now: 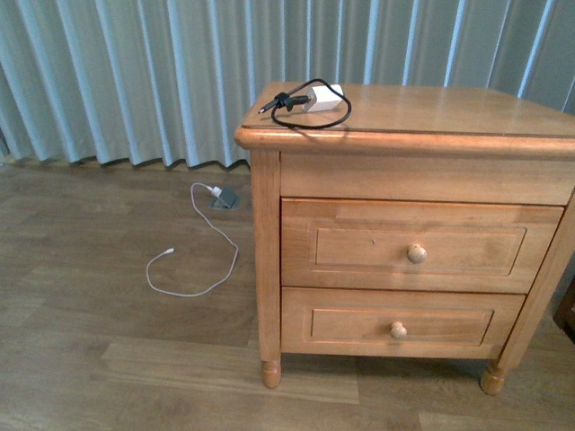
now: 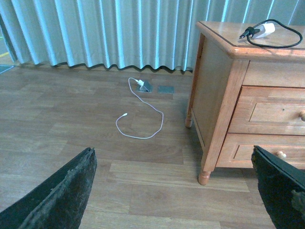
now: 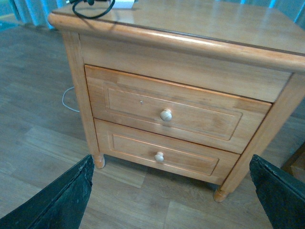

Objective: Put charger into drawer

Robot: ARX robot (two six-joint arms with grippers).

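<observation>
From the front, the charger (image 1: 325, 97) lies on top of the nightstand (image 1: 467, 112), near its front left corner. The white block's long side runs roughly along the back edge, slightly slanted. Its black cable leaves the left end and curls in a loop towards the front. The black plug tip points left, just at the top's left edge. Below, the drawer (image 1: 359, 244) is closed, its round knob (image 1: 417, 254) at the centre. The lower drawer (image 1: 341, 325) is closed too. A white cable (image 1: 193, 260) trails over the floor (image 1: 108, 359) to the left, in front of the curtain (image 1: 135, 81). Neither arm shows here.

In the left wrist view, the left gripper (image 2: 172, 150) hangs above the floor, its two dark fingers (image 2: 62, 195) spread wide with nothing between them. The charger (image 2: 264, 29) sits up on the nightstand, well away from the gripper. The plug end points left and towards the front.

In the right wrist view, the right gripper (image 3: 171, 157) faces the nightstand's front, fingers (image 3: 57, 200) far apart and holding nothing. The drawer (image 3: 128, 102) is flush with its frame. Only the charger's cable loop (image 3: 93, 8) and a sliver of the white block show, cut off by the frame.
</observation>
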